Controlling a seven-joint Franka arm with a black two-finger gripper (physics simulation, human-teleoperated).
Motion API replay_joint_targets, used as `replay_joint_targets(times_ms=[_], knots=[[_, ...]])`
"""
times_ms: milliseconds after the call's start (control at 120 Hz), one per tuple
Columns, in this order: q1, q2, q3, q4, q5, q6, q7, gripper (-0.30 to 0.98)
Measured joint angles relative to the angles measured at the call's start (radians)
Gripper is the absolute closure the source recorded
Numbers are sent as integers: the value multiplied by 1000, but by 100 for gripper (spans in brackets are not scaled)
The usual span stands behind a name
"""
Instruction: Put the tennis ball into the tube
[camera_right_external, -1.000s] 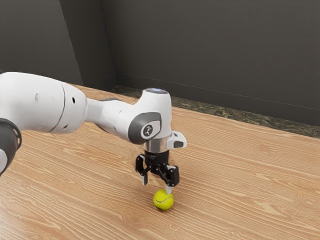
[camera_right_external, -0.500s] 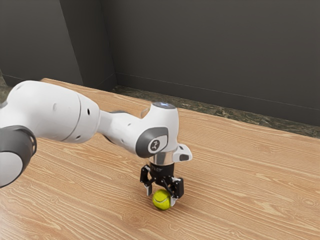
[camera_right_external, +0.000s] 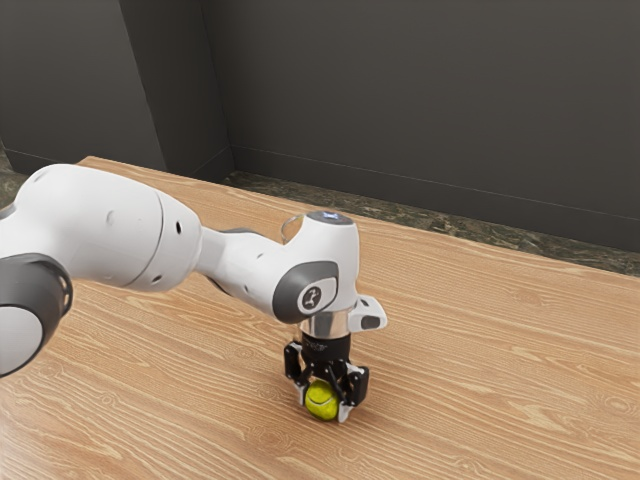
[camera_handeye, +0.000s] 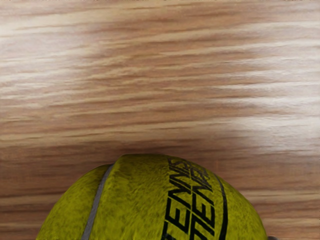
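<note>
The black gripper (camera_right_external: 323, 404) is low over the table in the exterior view, its two fingertips against opposite sides of the yellow-green tennis ball (camera_right_external: 322, 400), shut on it. The ball is at table level; a gap beneath it cannot be made out. Close under the hand in the wrist view, the ball (camera_handeye: 150, 200) shows black lettering and a grey seam. Behind the arm's white hand, a clear curved rim (camera_right_external: 288, 229) peeks out, perhaps the tube's; the rest of it is hidden by the arm.
The wooden table (camera_right_external: 480, 370) stretches around the hand on both sides. Its far edge runs behind the arm, with a dark mottled floor strip (camera_right_external: 440, 222) and a dark grey wall (camera_right_external: 430, 100) beyond.
My hand has come down toward the table and slightly toward the exterior view's right. The fingers have drawn together onto the ball, which has barely moved. The clear rim has come into sight.
</note>
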Motion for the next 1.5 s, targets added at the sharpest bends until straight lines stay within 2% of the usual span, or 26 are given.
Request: replay_joint_targets(times_ms=[250, 375, 567, 750, 842, 1058, 1267, 1500], knots=[[1, -8, 0, 1, 4, 0, -3, 27], [1, -63, 2, 1, 17, -8, -6, 30], [7, -257, 13, 60, 151, -105, -13, 30], [61, -278, 19, 276, 217, -232, -12, 28], [114, -248, 19, 349, 218, -278, -6, 28], [232, -116, 13, 501, 171, -333, 33, 28], [223, -82, 20, 536, 145, -346, 67, 27], [202, -129, 20, 483, 119, -345, 80, 27]])
